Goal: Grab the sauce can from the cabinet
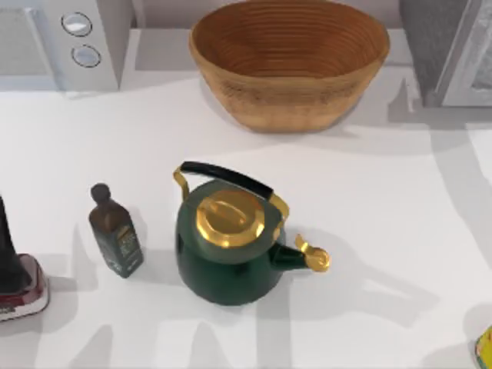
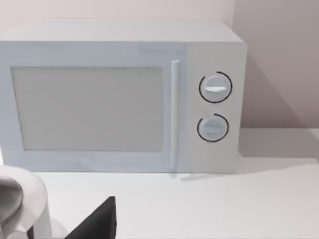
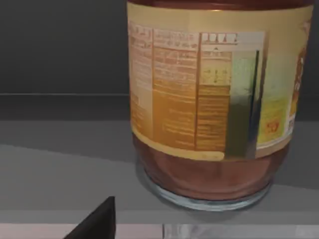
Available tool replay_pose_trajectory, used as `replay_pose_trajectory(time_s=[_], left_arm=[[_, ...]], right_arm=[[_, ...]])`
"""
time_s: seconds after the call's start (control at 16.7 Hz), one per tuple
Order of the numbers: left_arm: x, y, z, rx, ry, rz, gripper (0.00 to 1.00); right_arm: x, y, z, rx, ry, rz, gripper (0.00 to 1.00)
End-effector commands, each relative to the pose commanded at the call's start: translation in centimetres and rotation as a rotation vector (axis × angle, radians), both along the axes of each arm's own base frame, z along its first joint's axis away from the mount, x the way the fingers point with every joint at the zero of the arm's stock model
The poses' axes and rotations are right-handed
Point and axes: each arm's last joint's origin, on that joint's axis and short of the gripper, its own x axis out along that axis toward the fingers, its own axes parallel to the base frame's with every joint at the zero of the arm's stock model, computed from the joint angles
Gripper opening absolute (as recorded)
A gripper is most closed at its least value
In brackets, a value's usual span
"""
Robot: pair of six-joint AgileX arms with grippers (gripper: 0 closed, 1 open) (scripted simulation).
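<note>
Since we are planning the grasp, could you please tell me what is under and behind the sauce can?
The sauce can stands on a grey cabinet shelf, with a dark back wall behind it. Whatever is directly behind the can is covered by its body.

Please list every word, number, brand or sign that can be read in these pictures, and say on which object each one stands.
No text can be quoted with confidence.
Sauce can: its label has columns of small print and a coloured panel, all too blurred to read.
Dark bottle: it has a label, too small to read.
Microwave: two round dials, with no readable marks.
Kettle and basket: no text.
</note>
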Motion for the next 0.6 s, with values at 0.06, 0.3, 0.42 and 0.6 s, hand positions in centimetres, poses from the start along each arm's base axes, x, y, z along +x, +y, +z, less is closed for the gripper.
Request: replay_pose_trajectory(time_s=[0.06, 0.3, 0.42, 0.6], left_arm=[[0.0, 0.0, 0.0, 0.000, 0.000, 0.000, 1.00], [0.0, 0.0, 0.0, 0.000, 0.000, 0.000, 1.00], [0.0, 0.0, 0.0, 0.000, 0.000, 0.000, 1.00], [0.0, 0.0, 0.0, 0.000, 0.000, 0.000, 1.00]], right_arm=[[0.8, 0.3, 0.7, 0.000, -0.001, 0.001, 1.00], [3.0, 1.1, 2.3, 0.002, 0.000, 0.004, 1.00], [3.3, 1.2, 2.4, 0.002, 0.000, 0.004, 1.00], [3.3, 1.2, 2.4, 0.002, 0.000, 0.004, 1.00]])
